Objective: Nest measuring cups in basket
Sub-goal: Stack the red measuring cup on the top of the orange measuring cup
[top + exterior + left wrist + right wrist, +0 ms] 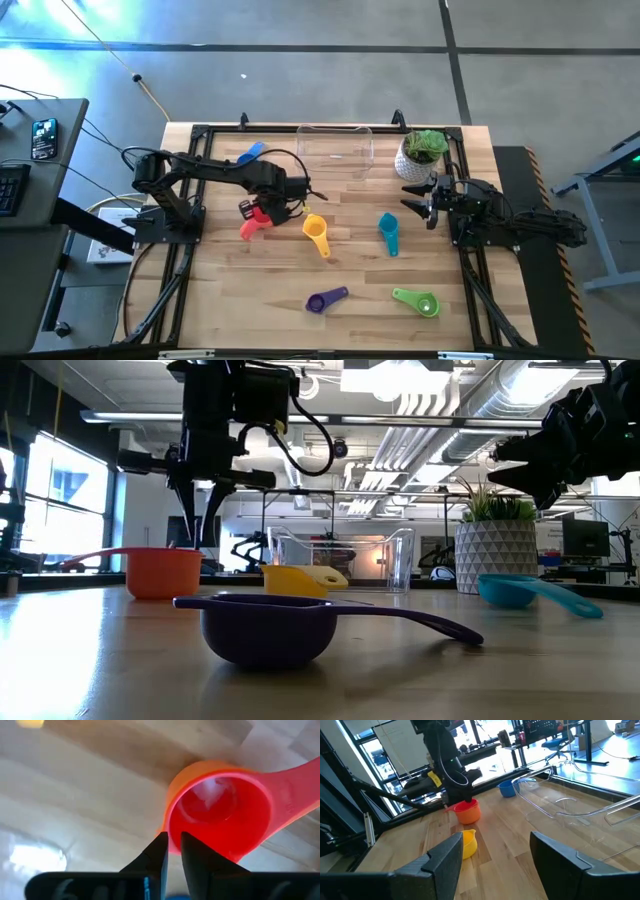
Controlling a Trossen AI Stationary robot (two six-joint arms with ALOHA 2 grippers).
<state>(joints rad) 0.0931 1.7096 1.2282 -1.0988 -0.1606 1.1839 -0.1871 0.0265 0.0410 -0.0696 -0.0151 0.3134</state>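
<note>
You are working over a wooden table, with the clear basket sitting empty at its far edge, just left of the white plant pot. None of the measuring cups is in it yet.

Your left gripper is holding the red cup, which is sitting nested inside the orange cup at the left of the table, its handle sticking out sideways. The claw's fingers are standing only a sliver apart over the red cup's rim, and it seems to be pinched between them; my guess is that you are stacking out here so the pair can go to the basket together.

Your right gripper is waiting at the right side beside the plant pot, raised off the table, its fingers part open and empty.

The rest are lying scattered: the blue cup far left near the basket, the yellow cup at centre, the teal cup right of it, the purple cup and the green cup along the near side.

From overhead, your left arm is covering most of the red-and-orange stack, and the basket's clear walls are hard to trace.
</note>
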